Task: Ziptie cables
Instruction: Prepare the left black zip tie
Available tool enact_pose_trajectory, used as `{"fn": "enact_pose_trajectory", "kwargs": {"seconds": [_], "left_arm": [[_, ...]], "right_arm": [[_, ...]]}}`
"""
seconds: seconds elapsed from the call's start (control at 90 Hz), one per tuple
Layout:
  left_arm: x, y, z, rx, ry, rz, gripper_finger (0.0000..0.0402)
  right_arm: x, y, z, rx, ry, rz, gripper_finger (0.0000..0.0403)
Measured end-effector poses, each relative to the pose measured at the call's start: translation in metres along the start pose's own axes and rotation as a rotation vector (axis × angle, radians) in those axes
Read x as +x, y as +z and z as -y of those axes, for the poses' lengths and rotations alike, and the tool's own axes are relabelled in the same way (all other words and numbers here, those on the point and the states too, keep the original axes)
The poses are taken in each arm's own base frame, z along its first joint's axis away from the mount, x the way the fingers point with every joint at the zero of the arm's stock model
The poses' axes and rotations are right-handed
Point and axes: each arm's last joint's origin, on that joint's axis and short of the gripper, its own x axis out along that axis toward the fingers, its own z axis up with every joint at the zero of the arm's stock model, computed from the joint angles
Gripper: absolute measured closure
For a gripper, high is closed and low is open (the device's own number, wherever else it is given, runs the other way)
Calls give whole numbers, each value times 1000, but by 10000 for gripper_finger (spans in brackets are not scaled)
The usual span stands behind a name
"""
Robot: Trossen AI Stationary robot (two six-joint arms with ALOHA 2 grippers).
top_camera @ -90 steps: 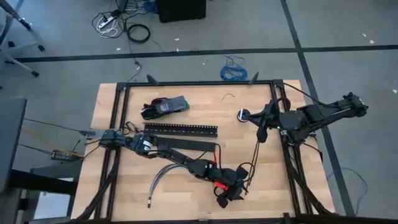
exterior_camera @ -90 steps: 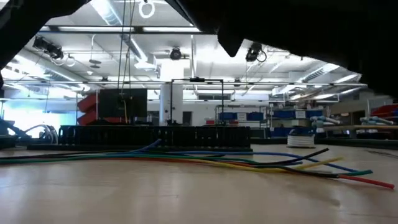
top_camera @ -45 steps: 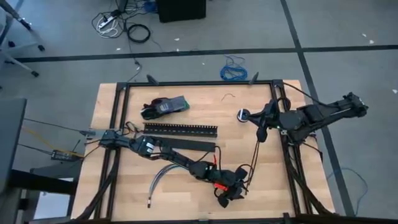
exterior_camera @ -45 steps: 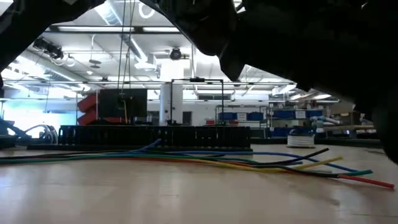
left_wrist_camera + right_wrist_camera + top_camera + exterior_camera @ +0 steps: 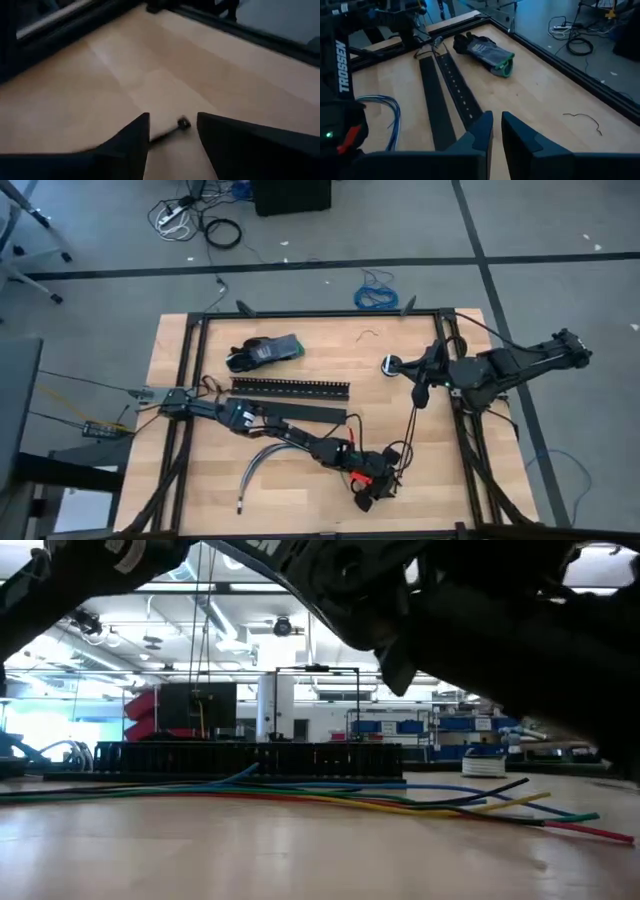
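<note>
Cables (image 5: 262,460) lie untouched mid-tabletop (image 5: 300,350), near channel (image 5: 290,387). Left pincer (image 5: 172,131), fingers apart, has shifted slightly right, now straddling ziptie (image 5: 170,130): pickup looks imminent. Right pincer (image 5: 496,131) waits nearly closed, empty, far right.

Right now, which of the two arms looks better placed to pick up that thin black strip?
The left. Its gripper is open just above a ziptie near the table's front edge. The right gripper waits farther back by the right rail.
</note>
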Motion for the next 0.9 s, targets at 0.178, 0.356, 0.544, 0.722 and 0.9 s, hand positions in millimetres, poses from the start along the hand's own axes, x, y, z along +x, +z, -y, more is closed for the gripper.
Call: {"fn": "enact_pose_trajectory", "kwargs": {"seconds": [0.178, 0.356, 0.544, 0.722, 0.9], "left_arm": [[0, -1, 0, -9, -8, -22, 246], [-1, -2, 1, -13, -15, -37, 281], [-1, -2, 1, -12, -21, -31, 337], [-1, -2, 1, -13, -17, -35, 390], [-3, 1, 0, -28, -12, -48, 398]], "right_arm": [[0, 0, 0, -2, 2, -6, 367], [0, 0, 0, -2, 2, -6, 368], [0, 0, 0, -2, 2, -6, 368], [0, 0, 0, -2, 2, -6, 368], [0, 0, 0, -2, 10, -10, 368]]}}
